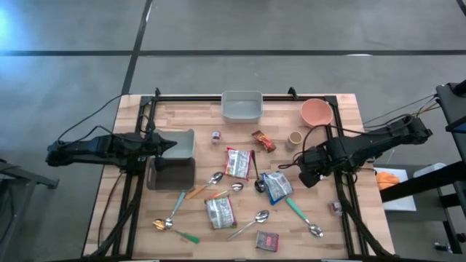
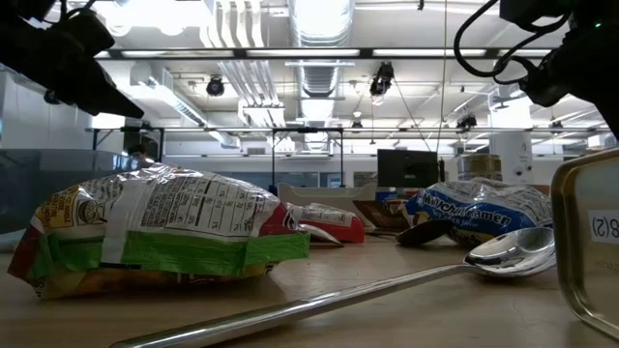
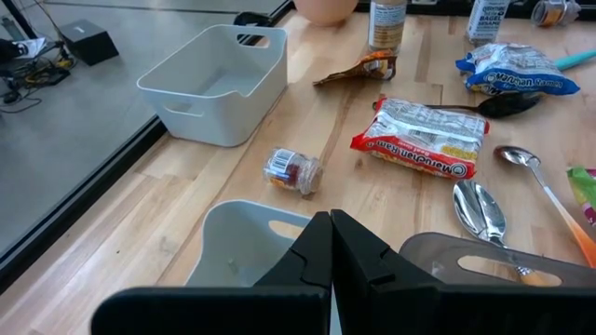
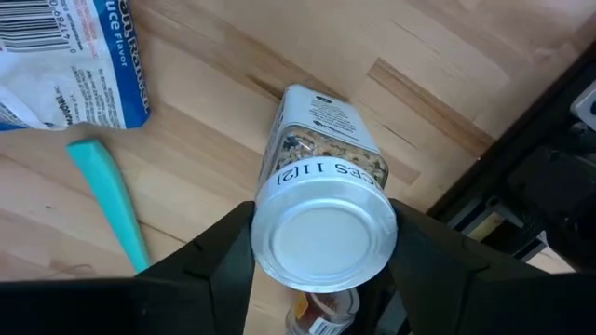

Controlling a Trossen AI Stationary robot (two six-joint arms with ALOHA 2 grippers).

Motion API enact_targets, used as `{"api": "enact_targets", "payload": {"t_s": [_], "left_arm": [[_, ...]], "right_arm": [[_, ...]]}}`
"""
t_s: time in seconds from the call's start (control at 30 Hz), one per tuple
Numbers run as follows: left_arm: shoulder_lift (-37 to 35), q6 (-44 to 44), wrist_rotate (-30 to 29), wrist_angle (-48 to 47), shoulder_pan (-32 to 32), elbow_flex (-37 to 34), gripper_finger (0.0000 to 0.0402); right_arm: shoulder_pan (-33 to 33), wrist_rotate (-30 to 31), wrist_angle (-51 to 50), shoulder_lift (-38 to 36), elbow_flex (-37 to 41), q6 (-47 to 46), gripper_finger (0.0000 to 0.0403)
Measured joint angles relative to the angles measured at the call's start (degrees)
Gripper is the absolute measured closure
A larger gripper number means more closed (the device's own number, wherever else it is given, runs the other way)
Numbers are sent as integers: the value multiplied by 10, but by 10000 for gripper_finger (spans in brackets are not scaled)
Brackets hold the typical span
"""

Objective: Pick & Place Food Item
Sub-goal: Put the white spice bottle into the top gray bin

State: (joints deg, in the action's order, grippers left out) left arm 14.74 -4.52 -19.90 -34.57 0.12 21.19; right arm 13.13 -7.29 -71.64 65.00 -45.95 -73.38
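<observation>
- Grey concrete floor is seen around a wooden table [image 1: 138, 116] in the high view. A white bin [image 1: 242, 106] and a pink bowl [image 1: 317, 112] are set along the far edge. Noodle packets [image 1: 238, 162], a blue bag [image 1: 277, 185], spoons [image 1: 256, 220] and a teal-handled utensil [image 1: 297, 210] are scattered over the middle. The left gripper [image 1: 172, 145] is held over a grey bin [image 1: 185, 145] near the left edge. The right gripper [image 1: 308, 175] is raised near the right side, just beside the blue bag; what it holds is hidden from above.
- Ceiling lights and ducts are seen beyond the table in the low view. A green-banded packet [image 2: 160, 232] lies closest, with a spoon bowl [image 2: 508, 253] to its right and the blue bag [image 2: 479, 208] behind. Dark arm parts are seen at both upper corners.
- Wood planks fill the left wrist view. The left fingers [image 3: 321, 256] are pressed together with nothing between them, above the grey bin's rim [image 3: 251, 219]. A small jar [image 3: 293, 171] lies on its side beyond, near the white bin [image 3: 219, 84].
- Bare wood is seen beneath in the right wrist view. A food jar [image 4: 326, 200] with a silver lid is gripped between the right fingers [image 4: 228, 256], still upright on the table, lid toward the camera. The blue bag [image 4: 74, 60] and the teal handle [image 4: 107, 200] lie below.
</observation>
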Motion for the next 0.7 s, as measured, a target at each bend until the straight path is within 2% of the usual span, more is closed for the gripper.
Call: {"api": "enact_targets", "payload": {"t_s": [0.2,0.37,0.7], "left_arm": [[0,0,0,0,0,0,401],[0,0,0,0,0,0,401],[0,0,0,0,0,0,401]], "right_arm": [[0,0,-1,-1,-1,-10,204],[0,17,-16,-1,-34,-10,204],[-1,131,-82,0,-197,15,204]]}}
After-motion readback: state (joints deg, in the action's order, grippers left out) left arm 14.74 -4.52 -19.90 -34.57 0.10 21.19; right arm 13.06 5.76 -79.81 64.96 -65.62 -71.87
